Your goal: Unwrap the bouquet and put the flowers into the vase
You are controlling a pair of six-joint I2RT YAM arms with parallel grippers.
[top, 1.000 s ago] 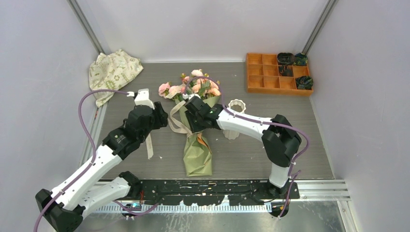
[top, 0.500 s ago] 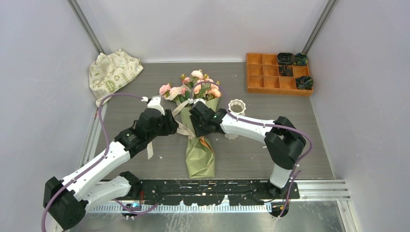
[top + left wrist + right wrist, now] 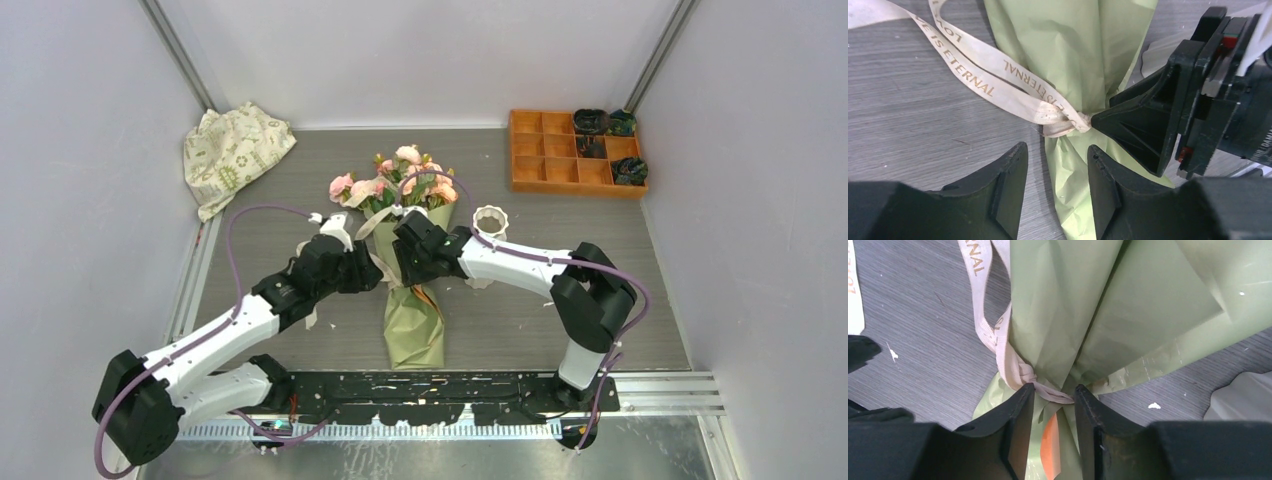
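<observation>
Now the left gripper is at the knot

On the grey table [image 3: 520,330] the bouquet [image 3: 415,325] lies at centre frame, still wrapped, its flowers [image 3: 400,180] toward the top. The left gripper [image 3: 1055,155], well off to the left a second ago, now sits just beside the tied neck. Its jaws are apart, with the paper below the knot between them but not pinched. The right gripper [image 3: 1052,392] stays clenched on that neck from the other side, as before. The vase [image 3: 490,218] stands upright just right of the bouquet, partly behind the right arm. The cream ribbon [image 3: 1013,80] remains knotted, its tails trailing to the upper left of the left wrist view.
</observation>
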